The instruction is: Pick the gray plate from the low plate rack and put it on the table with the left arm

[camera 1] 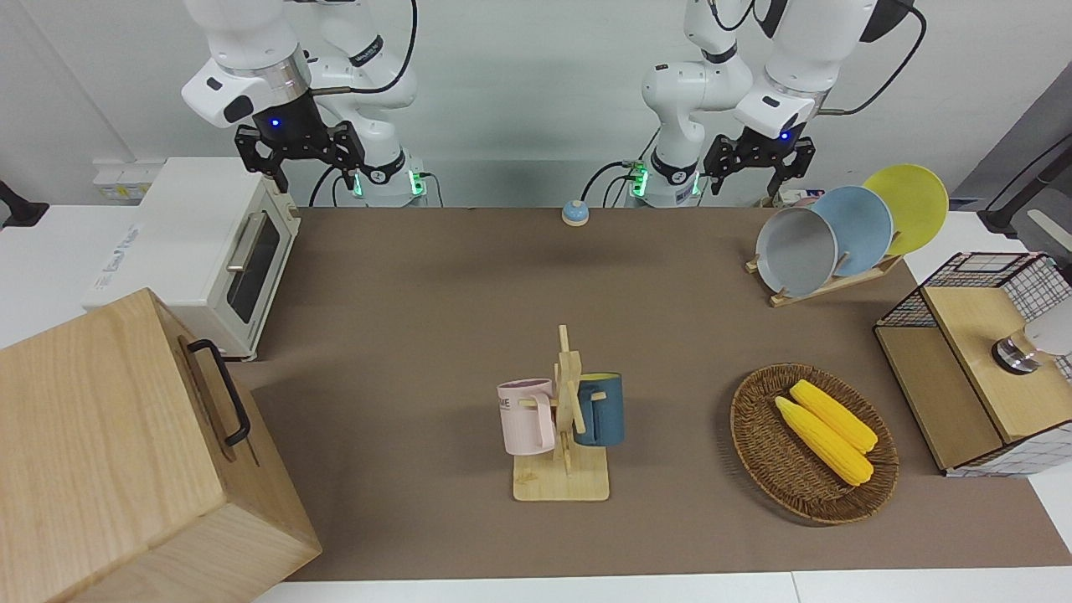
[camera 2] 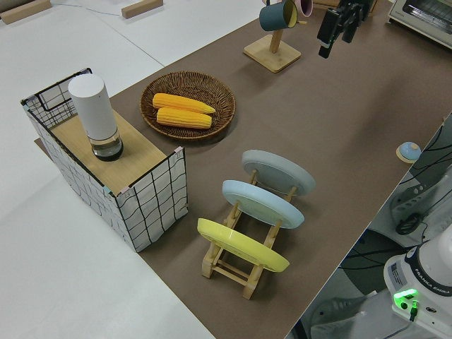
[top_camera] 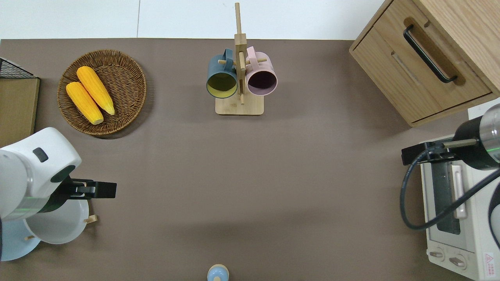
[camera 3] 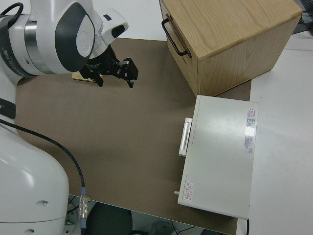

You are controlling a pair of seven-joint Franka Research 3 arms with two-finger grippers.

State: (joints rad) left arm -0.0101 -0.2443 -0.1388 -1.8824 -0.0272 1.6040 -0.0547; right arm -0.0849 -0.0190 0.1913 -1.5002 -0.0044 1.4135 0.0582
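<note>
The gray plate [camera 1: 796,251] stands slanted in the low plate rack [camera 1: 825,286], in the slot farthest from the robots, at the left arm's end of the table [camera 1: 469,318]. It also shows in the overhead view [top_camera: 58,226] and the left side view [camera 2: 277,171]. A light blue plate [camera 1: 863,228] and a yellow plate [camera 1: 909,205] fill the other slots. My left gripper [camera 1: 752,182] hangs open and empty in the air, over the gray plate's upper edge as the overhead view [top_camera: 95,190] shows; it also shows in the left side view [camera 2: 337,28]. My right gripper [camera 1: 311,177] is open and its arm is parked.
A wicker basket [camera 1: 758,444] with two corn cobs lies farther from the robots than the rack. A wire-sided wooden shelf [camera 1: 971,368] stands at the table's end beside it. A mug stand [camera 1: 563,419], toaster oven [camera 1: 209,260], wooden cabinet [camera 1: 109,452] and small blue bell [camera 1: 574,213] are also here.
</note>
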